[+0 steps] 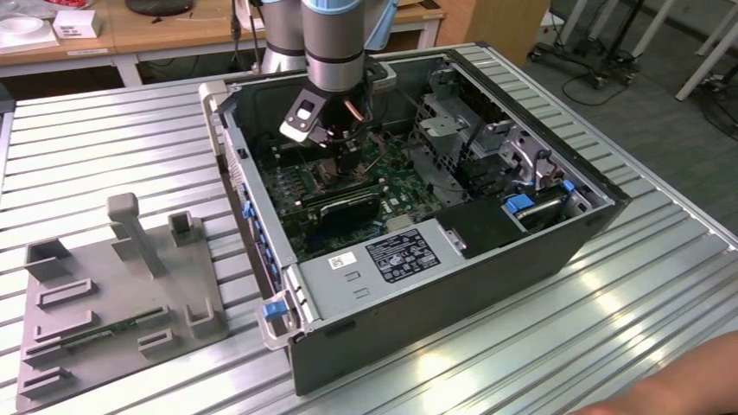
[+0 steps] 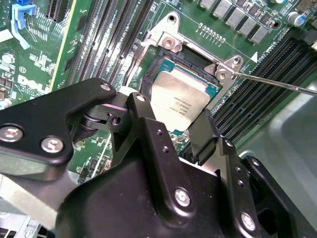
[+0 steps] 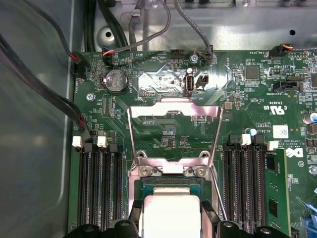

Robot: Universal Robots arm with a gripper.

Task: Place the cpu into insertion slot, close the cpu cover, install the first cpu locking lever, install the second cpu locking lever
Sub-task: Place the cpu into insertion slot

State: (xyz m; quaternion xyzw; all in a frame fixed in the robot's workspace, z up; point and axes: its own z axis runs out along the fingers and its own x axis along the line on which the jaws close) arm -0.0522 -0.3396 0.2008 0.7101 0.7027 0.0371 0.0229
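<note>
Gripper, jaws clenched on cpu, faint print on its lid, slot beneath jaws, cover hinged open beyond them, board lettered white.

the cpu has a smooth, pale silver metal top that shines a bit, and the cpu cover is thin bare metal, shiny and smooth, like the metal rim of the insertion slot. the gripper looks like black matt metal or hard plastic with small shiny screws, and the circuit board is green and a little glossy. the table is pale ribbed metal with a soft shine, the computer case is dark matt metal, and the grey holder looks like dull plastic.
</note>
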